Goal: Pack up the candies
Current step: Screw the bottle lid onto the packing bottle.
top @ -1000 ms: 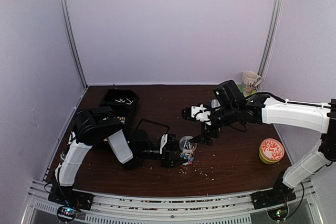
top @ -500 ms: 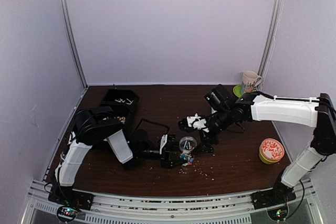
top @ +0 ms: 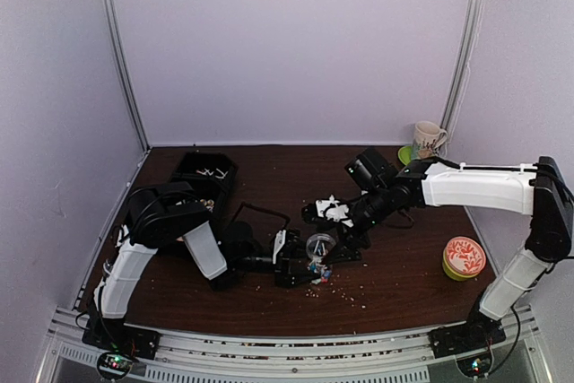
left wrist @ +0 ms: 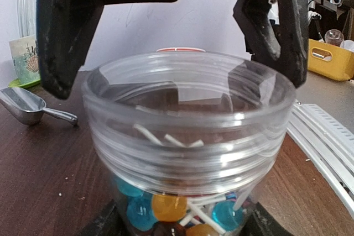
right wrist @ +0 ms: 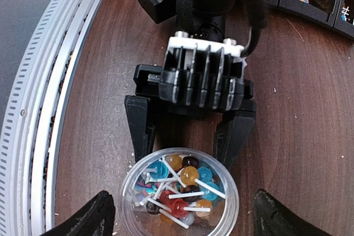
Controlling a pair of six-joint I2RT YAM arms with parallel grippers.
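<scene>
Contents: candies [right wrist: 176, 183], round sweets on white sticks, blue, orange, red and brown, heaped at the bottom of an upright clear jar [left wrist: 188, 114]. Left gripper [right wrist: 187, 145]: clamped on the jar's sides, low over the brown table [top: 404, 284]. Right gripper [right wrist: 188, 216]: above the jar's mouth, fingers spread wide either side, not touching it.

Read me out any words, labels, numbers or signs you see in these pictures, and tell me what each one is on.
No text can be read for certain.
Mug: a printed picture; any lettering is too small to read.
Round tin: red pattern on the lid, no legible words.
Black tray: a small white mark on its wall, at the picture's edge, too blurred to read.
Clear jar: no label.
</scene>
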